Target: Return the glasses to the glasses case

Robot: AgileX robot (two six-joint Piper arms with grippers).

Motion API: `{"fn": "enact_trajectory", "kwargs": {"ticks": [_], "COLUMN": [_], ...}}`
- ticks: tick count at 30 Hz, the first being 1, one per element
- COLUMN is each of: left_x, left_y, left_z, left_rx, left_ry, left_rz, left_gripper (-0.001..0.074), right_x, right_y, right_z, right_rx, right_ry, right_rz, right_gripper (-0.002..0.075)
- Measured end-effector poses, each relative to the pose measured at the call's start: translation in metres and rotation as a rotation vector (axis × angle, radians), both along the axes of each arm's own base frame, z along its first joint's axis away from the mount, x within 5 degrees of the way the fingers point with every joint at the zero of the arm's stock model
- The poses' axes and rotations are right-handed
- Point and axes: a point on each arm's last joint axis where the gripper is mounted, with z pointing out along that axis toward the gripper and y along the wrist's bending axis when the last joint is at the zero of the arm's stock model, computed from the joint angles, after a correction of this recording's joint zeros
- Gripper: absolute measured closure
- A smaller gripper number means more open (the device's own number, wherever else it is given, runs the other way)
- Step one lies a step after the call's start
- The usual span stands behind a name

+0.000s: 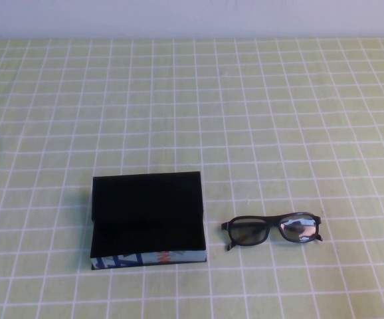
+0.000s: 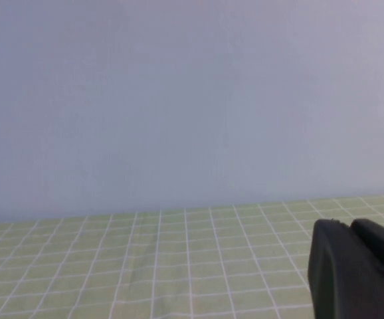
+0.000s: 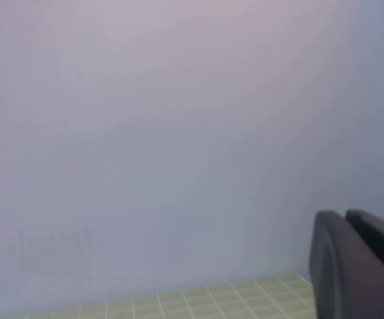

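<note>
1. Left side first: the left tool (image 2: 358,269) only turns up in its own wrist view, as two dark finger shapes at the edge of the picture. They sit pressed together with just a thin seam between them, and nothing is in them. The camera there looks out flat across the checked cloth toward a pale wall, so that arm is up off the worktop and aimed level at the back. From the high view you can't see the arm at all.

2. The glasses case (image 1: 147,220) lies on the worktop (image 1: 258,113), left of centre and toward the near edge. Its lid flap is folded open toward the far side, the black lining is bare, and the blue, white and orange printed edge faces the robot.

3. The glasses (image 1: 272,229) are just to the right of the case, apart from it, flat on the green-and-white grid cloth. The lens on the right catches a bright reflection.

4. The right tool (image 3: 361,266) is the same story: dark fingers closed against each other at the edge of its wrist view, holding nothing. That view is almost all wall with a sliver of cloth low down, so this arm is raised too, pointing at the wall.
</note>
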Motion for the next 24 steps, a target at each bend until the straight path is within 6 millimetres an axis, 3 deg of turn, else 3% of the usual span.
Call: {"fn": "enact_trajectory", "kwargs": {"ticks": [4,12,19,24], "left_x": [0.000,-0.007,-0.021,-0.022], "left_y": [0.000,-0.004,-0.007,-0.007], "left_z": [0.001,0.021,0.042,0.045], "left_rx": [-0.004,-0.109,-0.139,-0.160], "left_ry": [-0.010,-0.243,-0.506,-0.516], "left_rz": [-0.003,-0.075,-0.147,-0.158], "left_gripper": [0.0737,0.0737,0.0736,0.0736], "right_x": [-0.003,-0.027,-0.063,-0.055], "right_y": [-0.002,-0.010,0.001,0.007], "right_z": [0.006,0.043,0.141,0.207], "right_rx": [0.002,0.032,0.155,0.174], "right_ry": [-0.071,-0.462,-0.585,-0.443], "right_rz": [-0.022,-0.111,0.083,0.167], "right_gripper": [0.0743,0.0743,0.0743,0.0743]}}
